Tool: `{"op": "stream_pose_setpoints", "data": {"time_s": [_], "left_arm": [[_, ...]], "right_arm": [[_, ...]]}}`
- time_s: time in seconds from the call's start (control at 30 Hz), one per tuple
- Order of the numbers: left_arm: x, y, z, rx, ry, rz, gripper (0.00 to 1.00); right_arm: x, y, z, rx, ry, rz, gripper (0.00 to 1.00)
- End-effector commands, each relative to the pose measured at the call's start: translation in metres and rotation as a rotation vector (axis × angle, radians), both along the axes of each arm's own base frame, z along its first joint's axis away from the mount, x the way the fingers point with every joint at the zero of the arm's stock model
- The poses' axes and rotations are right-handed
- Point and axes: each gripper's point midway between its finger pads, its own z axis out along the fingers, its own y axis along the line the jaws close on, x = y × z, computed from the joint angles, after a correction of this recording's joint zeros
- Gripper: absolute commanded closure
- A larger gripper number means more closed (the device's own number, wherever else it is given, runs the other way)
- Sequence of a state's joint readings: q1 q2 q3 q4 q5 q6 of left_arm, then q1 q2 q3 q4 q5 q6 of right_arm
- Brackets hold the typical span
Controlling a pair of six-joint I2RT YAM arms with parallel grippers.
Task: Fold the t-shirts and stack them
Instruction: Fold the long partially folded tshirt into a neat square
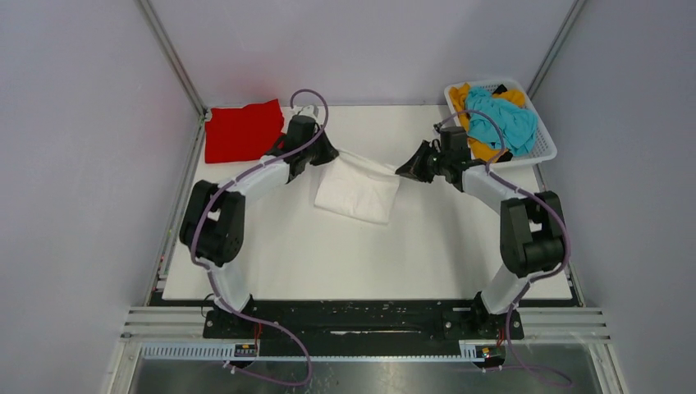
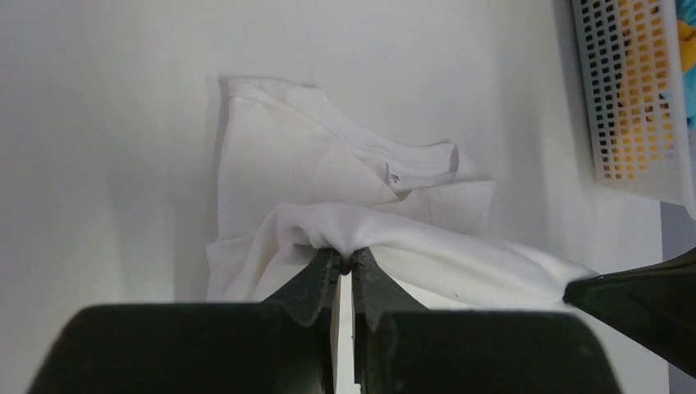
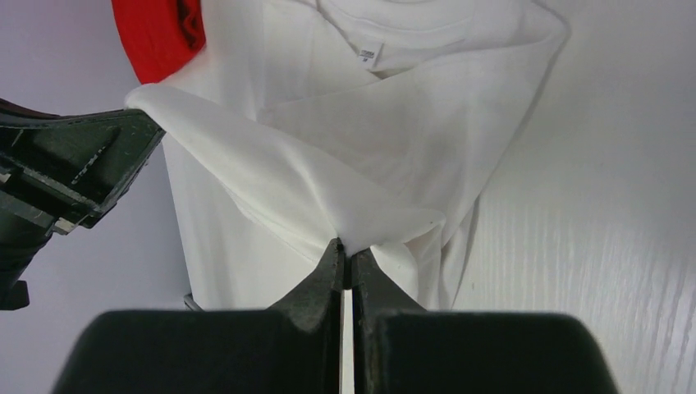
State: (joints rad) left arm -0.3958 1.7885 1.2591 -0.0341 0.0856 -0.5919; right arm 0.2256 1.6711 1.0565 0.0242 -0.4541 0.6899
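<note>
The white t-shirt lies partly folded at the table's middle back, its far edge lifted between both grippers. My left gripper is shut on that edge's left end; the pinch shows in the left wrist view under the white cloth. My right gripper is shut on the right end, seen in the right wrist view with the shirt behind. The red t-shirt lies folded at the back left and also shows in the right wrist view. The teal t-shirt and the orange-yellow t-shirt sit crumpled in the basket.
The white slotted basket stands at the back right corner and also shows in the left wrist view. The white table is walled by grey panels and metal posts on three sides.
</note>
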Motion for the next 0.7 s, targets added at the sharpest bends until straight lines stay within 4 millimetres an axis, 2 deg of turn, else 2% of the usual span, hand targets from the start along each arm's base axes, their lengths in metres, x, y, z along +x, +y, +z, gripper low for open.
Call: {"op": "stream_pose_setpoints", "data": {"time_s": [0.0,0.13,0.17,0.2,0.23,0.27,0.3,0.33,0.37,0.43,0.5,0.57,0.67], "left_arm": [[0.037,0.001,0.011,0.010,-0.049,0.016,1.00],[0.053,-0.002,-0.012,0.036,0.002,0.022,1.00],[0.059,-0.004,-0.011,0.036,0.001,0.019,0.92],[0.064,-0.005,-0.014,0.042,0.008,0.023,0.84],[0.069,-0.004,-0.017,0.046,0.015,0.029,0.76],[0.074,-0.006,-0.014,0.042,0.021,0.026,0.65],[0.076,-0.008,-0.014,0.039,0.042,0.016,0.43],[0.077,-0.010,-0.008,0.032,0.049,0.005,0.09],[0.076,-0.012,-0.001,0.026,0.043,-0.008,0.02],[0.070,-0.016,0.015,-0.004,0.013,-0.035,0.01],[0.060,-0.018,0.025,-0.037,-0.011,-0.054,0.01],[0.049,-0.021,0.028,-0.070,-0.013,-0.081,0.01],[0.036,-0.031,0.024,-0.130,-0.004,-0.132,0.01]], "right_arm": [[0.039,-0.003,0.003,0.032,-0.040,-0.029,1.00],[0.064,-0.012,-0.020,0.014,-0.005,-0.085,1.00],[0.070,-0.014,-0.023,0.009,-0.003,-0.099,0.98],[0.077,-0.015,-0.025,0.010,-0.001,-0.107,0.90],[0.083,-0.014,-0.027,0.014,0.001,-0.107,0.75],[0.087,-0.013,-0.027,0.019,0.008,-0.102,0.51],[0.089,-0.011,-0.024,0.027,0.015,-0.095,0.36],[0.089,-0.009,-0.018,0.036,0.005,-0.081,0.22],[0.089,-0.008,-0.013,0.043,-0.007,-0.078,0.05],[0.082,-0.011,0.002,0.046,-0.045,-0.087,0.01],[0.070,-0.015,0.004,0.027,-0.055,-0.093,0.00],[0.057,-0.014,0.009,0.040,-0.068,-0.083,0.01],[0.042,0.002,0.019,0.088,-0.096,-0.018,0.01]]}}
